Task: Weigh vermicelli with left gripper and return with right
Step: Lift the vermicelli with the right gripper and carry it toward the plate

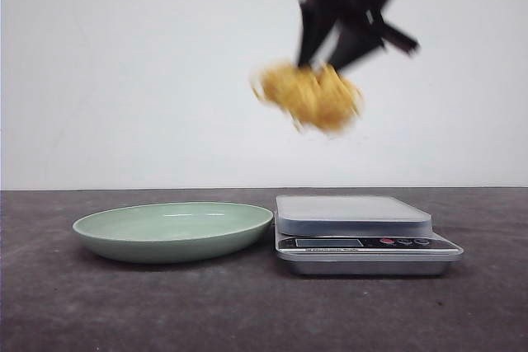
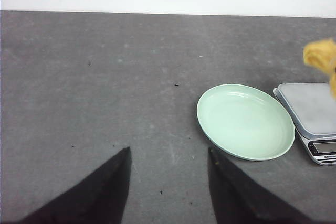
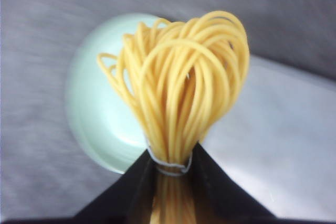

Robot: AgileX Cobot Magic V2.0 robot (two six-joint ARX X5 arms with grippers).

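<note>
The vermicelli [image 1: 312,95], a yellow-orange bundle of looped strands, hangs blurred in the air above the gap between plate and scale. My right gripper [image 1: 330,59] is shut on it from above. In the right wrist view the strands [image 3: 184,87] are pinched at a thin white tie between the black fingers [image 3: 215,187]. The silver kitchen scale [image 1: 355,216] has a bare platform. Left of it sits the pale green plate [image 1: 132,245], with nothing in it. My left gripper [image 2: 169,153] is open over bare dark table, apart from the plate [image 2: 283,150]; the noodles [image 2: 321,56] show at that view's edge.
The tabletop is dark grey, with a white wall behind it. The scale's display and buttons [image 1: 363,243] face the front edge. Plate and scale stand almost touching near the table's middle.
</note>
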